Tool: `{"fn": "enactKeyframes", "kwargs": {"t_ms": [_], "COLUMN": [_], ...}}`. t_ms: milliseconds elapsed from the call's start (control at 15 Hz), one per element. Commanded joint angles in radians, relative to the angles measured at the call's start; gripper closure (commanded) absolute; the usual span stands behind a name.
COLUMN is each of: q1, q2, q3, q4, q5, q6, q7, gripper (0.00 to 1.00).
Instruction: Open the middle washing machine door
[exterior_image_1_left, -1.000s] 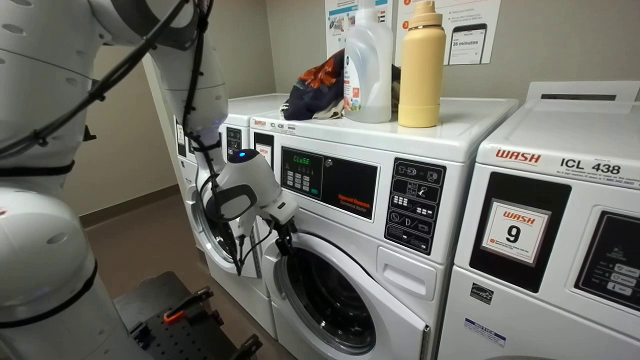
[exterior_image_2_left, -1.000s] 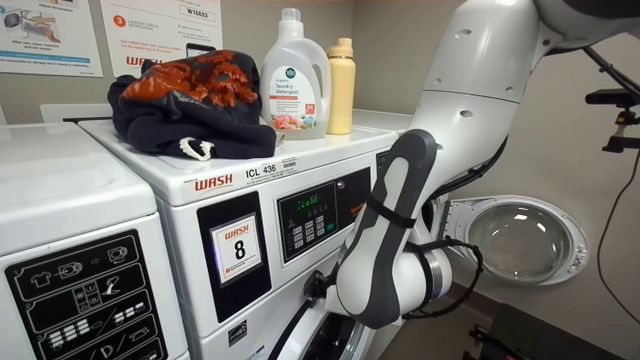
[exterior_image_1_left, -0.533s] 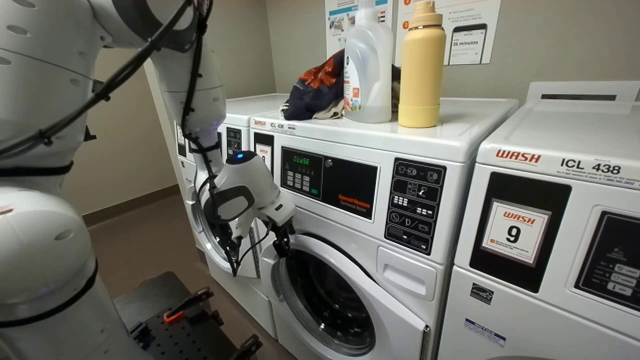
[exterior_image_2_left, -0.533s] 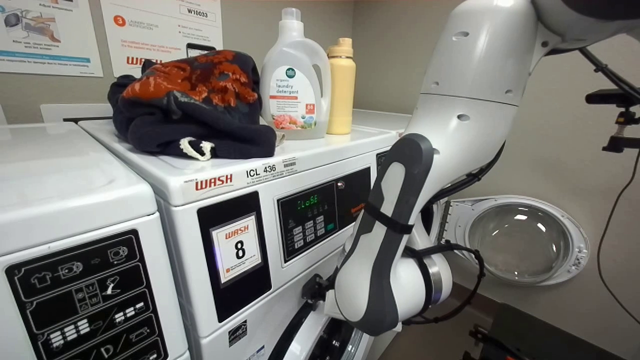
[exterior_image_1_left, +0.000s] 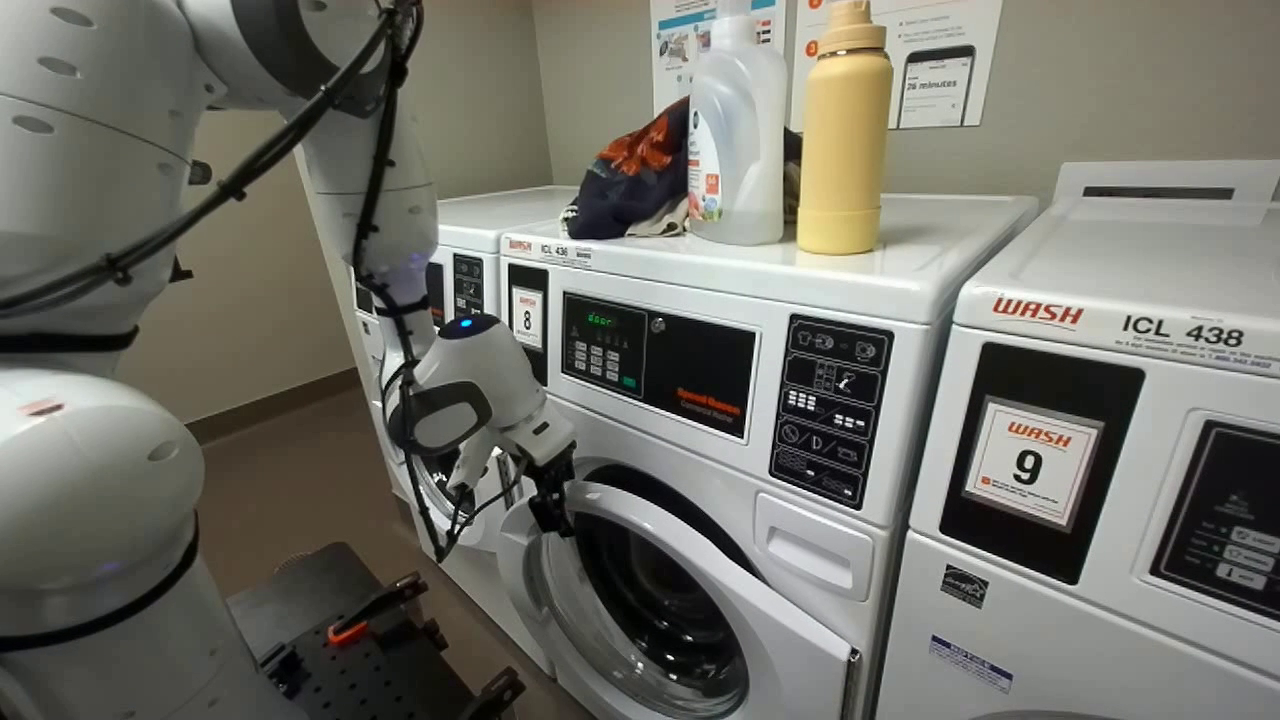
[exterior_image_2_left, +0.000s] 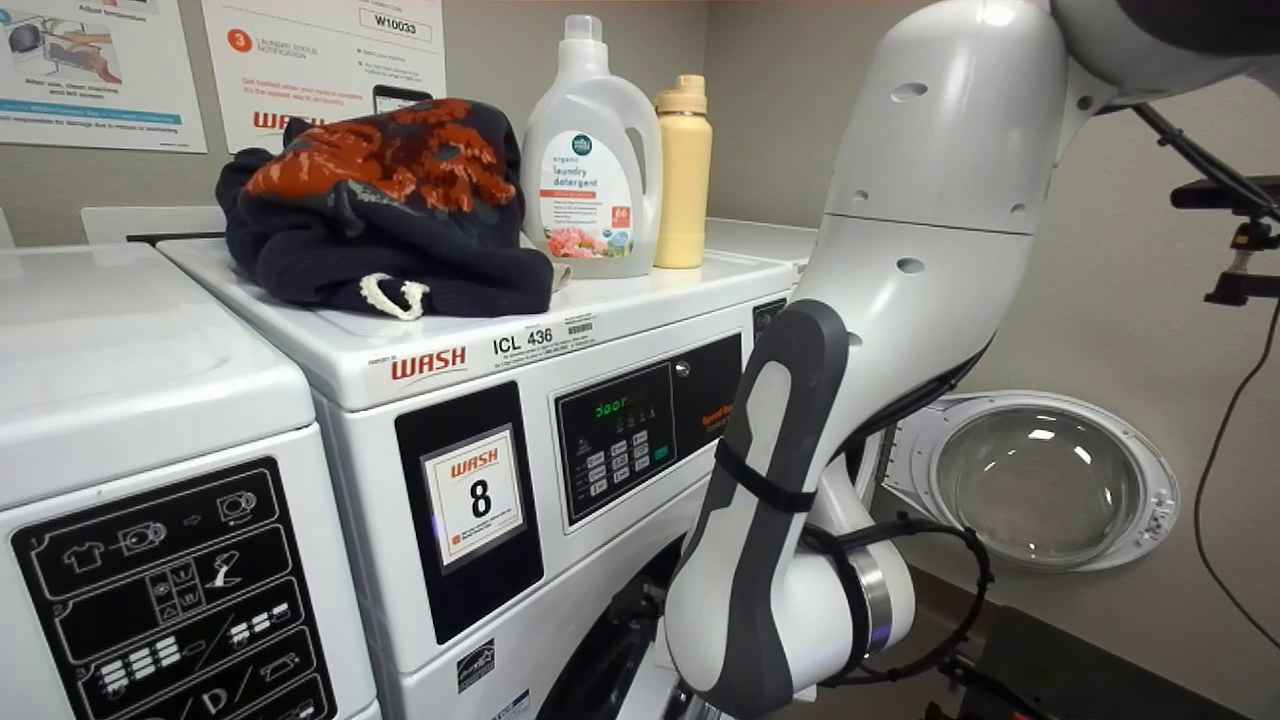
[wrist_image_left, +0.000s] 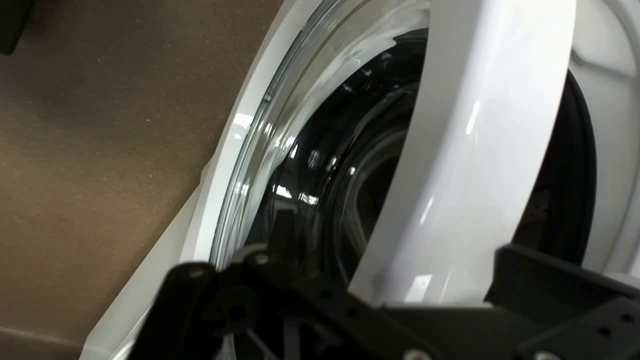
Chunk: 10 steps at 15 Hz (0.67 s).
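Middle washing machine (exterior_image_1_left: 720, 470): door (exterior_image_1_left: 665, 610) ajar. My pincer (wrist_image_left: 395, 232) spread wide, rim (wrist_image_left: 480, 150) between fingers (wrist_image_left: 530, 275). Most of swing left to do, I judge.

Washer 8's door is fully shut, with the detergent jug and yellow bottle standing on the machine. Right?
The door isn't shut: it stands ajar, the wrist view showing a dark gap between its rim and washer 8. The detergent jug and yellow bottle do stand on top.

The forearm (exterior_image_2_left: 930, 180) sloped steeply down to the bent wrist (exterior_image_1_left: 490, 375); from where I stood, the claw (exterior_image_1_left: 552, 512) pointed downward, its two black fingers (wrist_image_left: 537, 277) set apart.
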Motion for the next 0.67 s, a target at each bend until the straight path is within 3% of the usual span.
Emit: {"fn": "enactKeyframes", "kwargs": {"t_ms": [0,267,600], "q1": [0.113,0.237,0.371], "q2": [0.013,-0.013,-0.038], "q3": [-0.119,-0.236,-0.389], "q4": [-0.025,-0.052,-0.099], "q5": [0.107,0.155,0.119], "q6": [-0.089,-0.183,-0.313], "q7": [-0.036,-0.045,-0.013], "gripper": [0.0,0.0,0.0]}}
